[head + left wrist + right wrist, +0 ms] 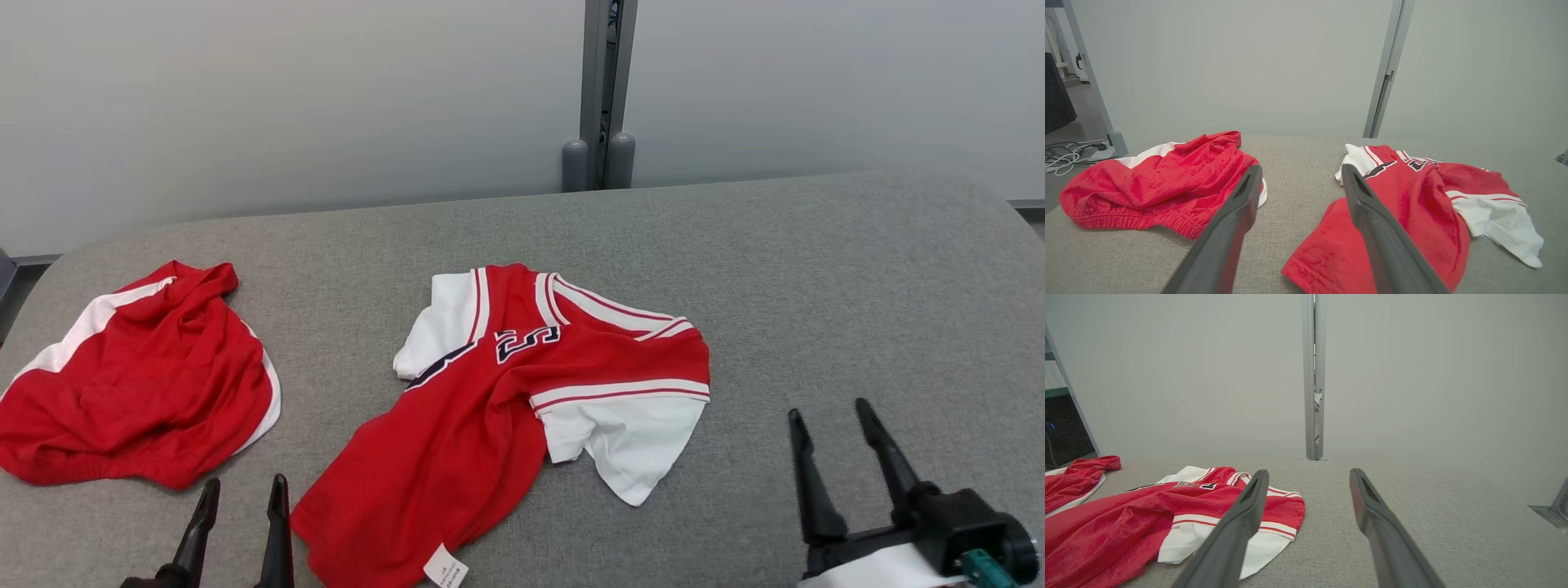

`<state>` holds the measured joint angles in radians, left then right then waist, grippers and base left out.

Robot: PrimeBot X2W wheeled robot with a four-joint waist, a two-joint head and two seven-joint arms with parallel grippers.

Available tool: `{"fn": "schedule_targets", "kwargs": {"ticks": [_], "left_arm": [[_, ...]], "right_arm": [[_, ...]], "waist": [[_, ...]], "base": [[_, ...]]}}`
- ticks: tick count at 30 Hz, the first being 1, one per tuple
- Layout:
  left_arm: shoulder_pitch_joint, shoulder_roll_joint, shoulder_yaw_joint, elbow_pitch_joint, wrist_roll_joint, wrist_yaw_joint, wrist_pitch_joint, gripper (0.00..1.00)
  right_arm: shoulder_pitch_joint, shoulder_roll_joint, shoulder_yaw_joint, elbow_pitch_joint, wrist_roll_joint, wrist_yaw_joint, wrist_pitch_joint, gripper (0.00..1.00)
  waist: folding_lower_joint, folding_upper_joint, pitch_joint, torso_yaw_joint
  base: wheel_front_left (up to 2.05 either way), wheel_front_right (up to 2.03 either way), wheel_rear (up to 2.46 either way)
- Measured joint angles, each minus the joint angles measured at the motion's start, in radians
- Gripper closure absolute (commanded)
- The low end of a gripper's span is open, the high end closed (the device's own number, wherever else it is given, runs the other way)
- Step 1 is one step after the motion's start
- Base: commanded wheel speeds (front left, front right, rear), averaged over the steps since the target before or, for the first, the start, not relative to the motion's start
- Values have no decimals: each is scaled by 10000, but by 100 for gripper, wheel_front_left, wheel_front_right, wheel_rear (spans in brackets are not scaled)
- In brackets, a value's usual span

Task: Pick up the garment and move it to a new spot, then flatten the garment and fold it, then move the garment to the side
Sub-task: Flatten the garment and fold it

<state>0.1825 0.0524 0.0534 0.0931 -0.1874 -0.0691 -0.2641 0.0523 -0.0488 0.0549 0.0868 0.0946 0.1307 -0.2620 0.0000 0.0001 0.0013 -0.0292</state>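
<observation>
Red-and-white jersey (490, 408) lies crumpled on the grey table (816, 269), left gripper (246, 482) and right gripper (827, 408) both spread apart, gripping nothing.

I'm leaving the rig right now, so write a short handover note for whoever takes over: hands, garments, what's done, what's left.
Hands: the left hand is open and empty, near the table front edge between the two garments. The right hand is open and empty, to the right of the jersey and apart from it.
Things: the red and white jersey lies crumpled mid-table. The red shorts are bunched at the left.
Done: nothing evident; neither garment is flat or folded.
Left: pick up, move, flatten, fold, set aside.
</observation>
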Motion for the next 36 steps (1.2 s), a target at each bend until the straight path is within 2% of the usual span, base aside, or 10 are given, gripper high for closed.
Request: {"fn": "schedule_targets", "kwargs": {"ticks": [2, 4, 9, 11, 14, 20, 26, 33, 34, 36], "left_arm": [[188, 0, -128, -15, -61, 27, 115, 0], [473, -23, -245, -343, -128, 130, 677, 0], [1145, -35, -761, -1655, -754, 180, 3555, 0], [1220, -29, -926, -2063, -1258, 201, 4431, 0], [1219, -27, -1181, -2301, -1384, 353, 5327, 0], [1210, -27, -1519, -2431, -1852, 454, 6155, 0], [1126, -6, -1567, -2136, -2125, 439, 6424, 0], [757, -15, -1724, -1616, -2514, 267, 6201, 0], [640, -10, -1749, -1524, -2500, 261, 6149, 3], [397, -12, -1791, -1323, -2510, 213, 6009, 52]], "right_arm": [[-121, 2, 527, 382, 130, 0, -6, 0], [-257, 0, 1206, 963, 144, 0, 307, 0], [-1199, -81, 1825, 1279, 568, 0, 2370, 0], [-1507, -59, 1814, 1567, 819, 0, 3219, 0], [-1943, -29, 1946, 2121, 1101, 0, 4259, 0], [-2615, -4, 2243, 2926, 1260, 0, 5072, 0], [-3056, 0, 2504, 3285, 1361, 0, 5033, 0], [-3382, 0, 2719, 3530, 1517, 0, 4888, 0], [-3440, 0, 2752, 3567, 1536, 0, 4888, 0], [-3568, 0, 2817, 3655, 1592, 0, 4888, 0]], "waist": [[0, 0, -4, -22], [0, 0, -10, -31], [0, 0, 250, 44], [0, 0, 423, 97], [0, 0, 733, 183], [0, 0, 1377, 344], [0, 0, 1856, 479], [0, 0, 2112, 527], [0, 0, 2155, 525], [0, 0, 2242, 520]], "base": [[0, 0, 0], [0, 0, 0], [0, 0, 0], [0, 0, 0], [0, 0, 0], [0, 0, 0], [0, 0, 0], [0, 0, 0], [0, 0, 0], [0, 0, 0]]}}
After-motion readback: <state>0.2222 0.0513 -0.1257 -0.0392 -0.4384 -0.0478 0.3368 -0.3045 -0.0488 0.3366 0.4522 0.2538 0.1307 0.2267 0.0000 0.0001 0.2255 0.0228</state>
